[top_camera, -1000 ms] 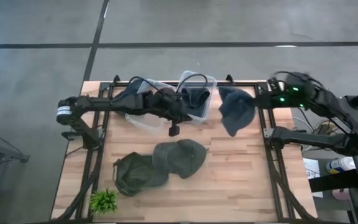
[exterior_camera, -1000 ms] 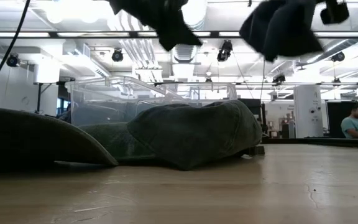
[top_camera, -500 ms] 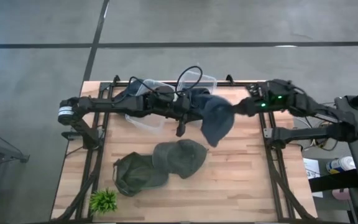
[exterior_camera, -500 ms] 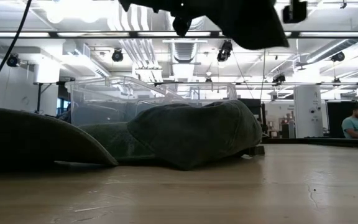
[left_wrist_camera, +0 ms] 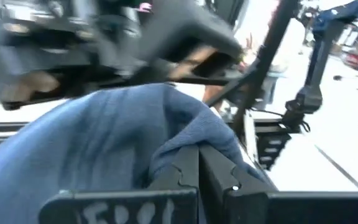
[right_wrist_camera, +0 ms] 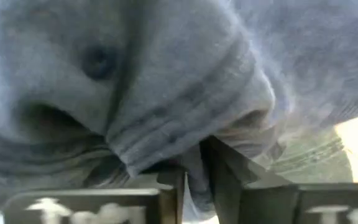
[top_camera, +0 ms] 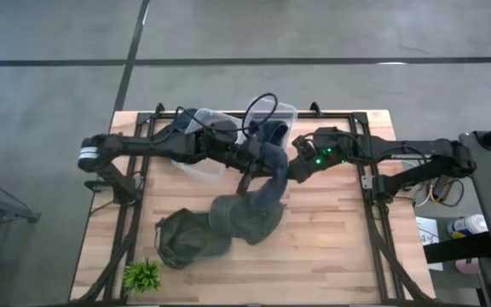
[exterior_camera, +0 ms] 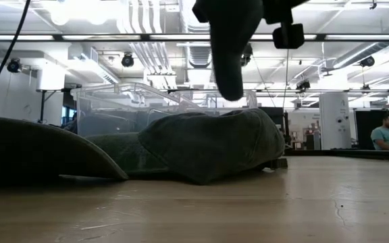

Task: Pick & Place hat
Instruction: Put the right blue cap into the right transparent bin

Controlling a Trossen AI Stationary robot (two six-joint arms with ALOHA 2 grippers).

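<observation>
A blue hat (top_camera: pixel 271 181) hangs in the air over the middle of the table, between my two grippers; in the low view the hat (exterior_camera: pixel 231 47) is a dark hanging shape. My right gripper (top_camera: pixel 297 165) is on its right side and is shut on it. My left gripper (top_camera: pixel 248 170) is on its left side and is shut on blue cloth. Below lie two green hats, one in the middle (top_camera: pixel 247 217) and one nearer the left (top_camera: pixel 186 237), flat on the wood. My left gripper (left_wrist_camera: pixel 197 152) pinches a raised fold of blue cloth (left_wrist_camera: pixel 182 140) between its shut fingers; the cloth spreads out beyond them. My right gripper (right_wrist_camera: pixel 194 168) pinches a bunched, stitched edge of the blue hat (right_wrist_camera: pixel 166 146) between its shut fingers. The hat hangs below both grippers, clear of the table.
Two clear plastic bins stand at the table's far side, one (top_camera: pixel 190 166) under the left arm, the other (top_camera: pixel 285 109) holding dark cloth. A small green plant (top_camera: pixel 141 275) sits at the near left corner. Bare wood lies to the near right. A person (exterior_camera: pixel 387 131) sits far behind.
My right gripper has carried the blue hat from near the table's right edge toward the left, to the middle beside my left gripper. The hat, which hung spread out at the right, now hangs narrow above the middle green hat.
</observation>
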